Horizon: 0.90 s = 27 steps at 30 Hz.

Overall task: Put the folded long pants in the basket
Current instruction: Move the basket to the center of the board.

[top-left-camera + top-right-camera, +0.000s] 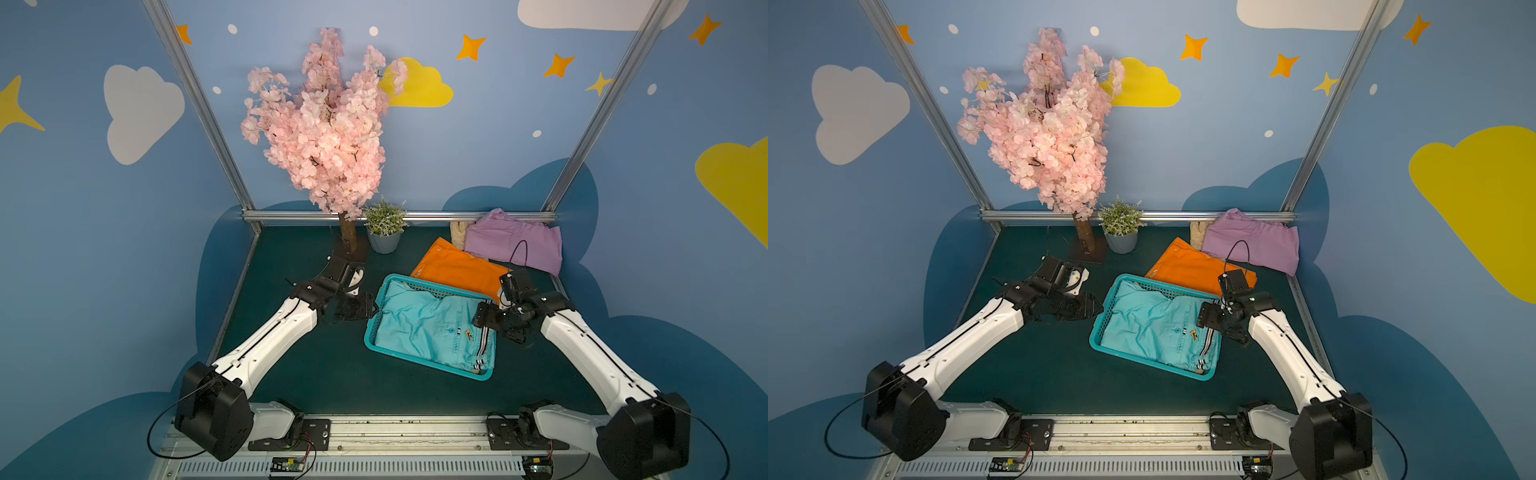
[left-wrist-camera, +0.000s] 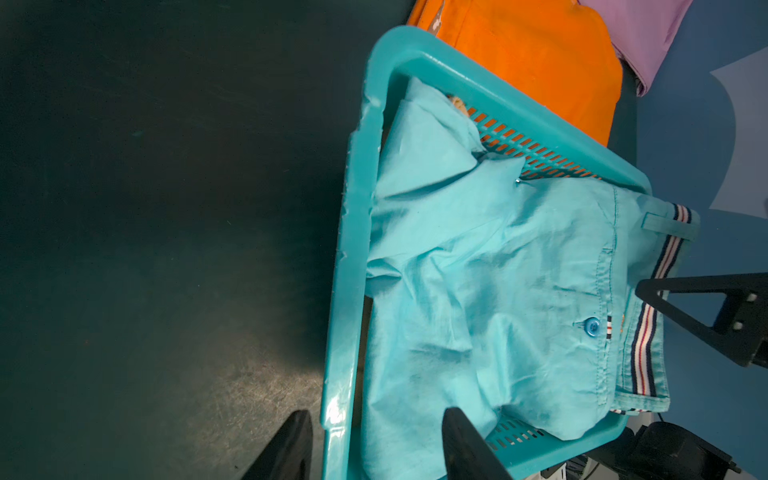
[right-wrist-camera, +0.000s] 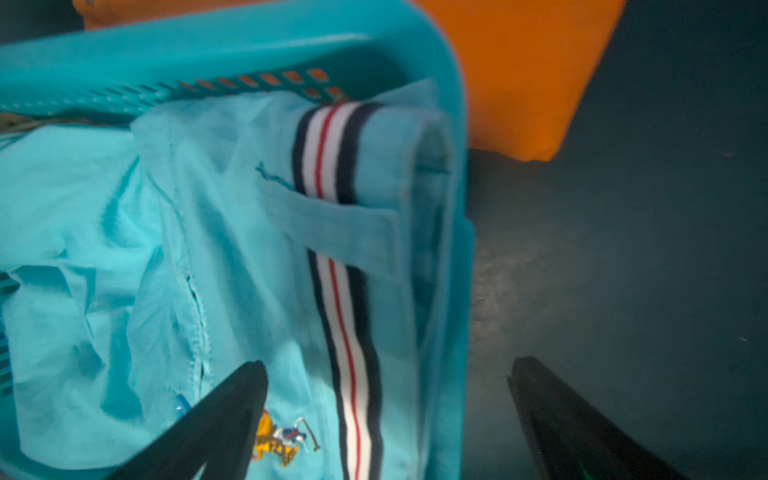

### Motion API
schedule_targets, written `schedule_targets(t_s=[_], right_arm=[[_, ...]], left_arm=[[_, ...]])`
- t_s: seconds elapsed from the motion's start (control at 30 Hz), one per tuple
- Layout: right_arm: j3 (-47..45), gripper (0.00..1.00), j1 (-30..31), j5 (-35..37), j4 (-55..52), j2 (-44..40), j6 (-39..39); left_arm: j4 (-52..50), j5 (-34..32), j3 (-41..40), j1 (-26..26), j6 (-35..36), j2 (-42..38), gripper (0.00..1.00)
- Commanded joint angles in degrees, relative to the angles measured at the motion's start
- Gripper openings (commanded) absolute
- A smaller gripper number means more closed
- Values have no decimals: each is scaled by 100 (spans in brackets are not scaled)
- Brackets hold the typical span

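— Why are the left fingers point(image 1: 368, 308) hanging spread and empty at the basket point(image 1: 424, 362) rim?
— Probably because the light teal pants point(image 1: 428, 324) are lying inside it. The right fingers point(image 1: 482, 319) are gaping empty too, straddling the opposite wall.
— Counting?
— One basket, three pants showing. The orange pants point(image 1: 453, 268) and lilac pants point(image 1: 515, 243) are waiting on the tabletop point(image 1: 316, 365) behind the basket.

We see the right pincer point(image 3: 386, 365) with its fingers spread wide, gripping nothing. One finger hangs over the light teal pants point(image 3: 104, 232), which lie rumpled in the basket point(image 3: 208, 45). The other hangs over the bare desk point(image 3: 644, 249) outside its right wall. The orange pants point(image 3: 532, 75) lie beyond the far wall, showing through its mesh.
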Motion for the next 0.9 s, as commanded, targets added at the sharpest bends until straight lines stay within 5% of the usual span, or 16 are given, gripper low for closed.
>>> schedule_targets(t_s=[0.0,0.13,0.33,0.43,0.53,0.63,0.87], right_arm=[[263,84,-12,-1517,346,552,-431],[373,70,651,-2216,947,1078,-98],[1492,68,2064,-2140,1320,2388,171],[2599,73,2682,-1941,1073,3231,26],[3591,90,3026,-1470,541,3725,-249],[3662,98,2788,-1198,420,3484,-300],[2954,98,1295,-1473,559,2696,-265]], left_arm=[[5,10,-46,27,-28,-197,54],[-14,10,-87,27,-21,-309,54],[-47,-215,-293,61,-126,-659,54],[-86,-362,-348,97,-135,-958,54],[-198,-316,-344,176,-96,-1190,54],[-366,-309,-307,228,-39,-1281,54],[-288,-265,-393,262,-80,-1308,54]])
